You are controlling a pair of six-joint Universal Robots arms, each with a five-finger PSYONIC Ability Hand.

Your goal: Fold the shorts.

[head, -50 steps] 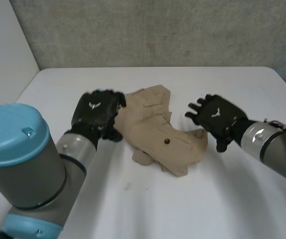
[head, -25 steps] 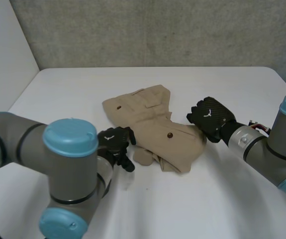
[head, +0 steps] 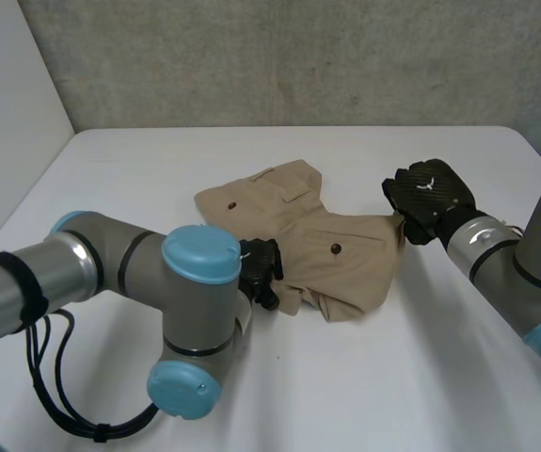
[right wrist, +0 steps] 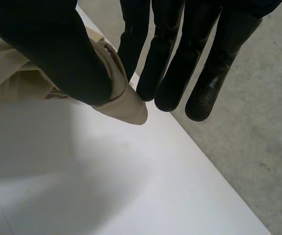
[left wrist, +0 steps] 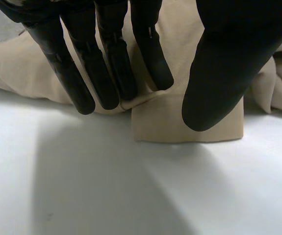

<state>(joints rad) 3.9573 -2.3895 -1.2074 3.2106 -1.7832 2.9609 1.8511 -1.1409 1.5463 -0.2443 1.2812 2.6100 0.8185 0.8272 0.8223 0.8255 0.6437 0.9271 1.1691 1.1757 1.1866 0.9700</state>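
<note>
On the white counter (head: 411,377), tan shorts (head: 308,235) lay crumpled. The right robot hand (head: 428,200) pinched their right corner between thumb and fingers; the left robot hand (head: 261,271) rested straight fingers on their near-left edge.

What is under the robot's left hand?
Under the left hand lies a tan flap of the shorts, flat on the white table. The cloth farther under its palm is covered.

Head camera looks down from behind; close wrist cameras apparently share the shorts (head: 308,245).
</note>
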